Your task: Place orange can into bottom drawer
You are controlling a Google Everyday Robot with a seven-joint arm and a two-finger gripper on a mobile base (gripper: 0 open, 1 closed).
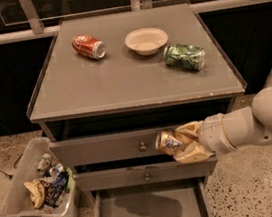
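- Aluminium, thin-walled: we judge the orange can (165, 143) light, rigid at its ends, easily dented at mid-body, and smooth enough to slip.
- We find the gripper (181, 143) in front of the upper drawers (106, 147), its two fingers clamped across the can's body; the can lies sideways in the grasp.
- The can hangs above the open bottom drawer (141, 216), well apart from its floor.
- We recommend a moderate squeeze across the middle of the body.

Red can (89, 47) lies toward the tabletop's (123, 87) far-left corner, white bowl (146, 40) near the far edge, green can (185, 56) right; gripper (178, 144) hangs below the front edge.
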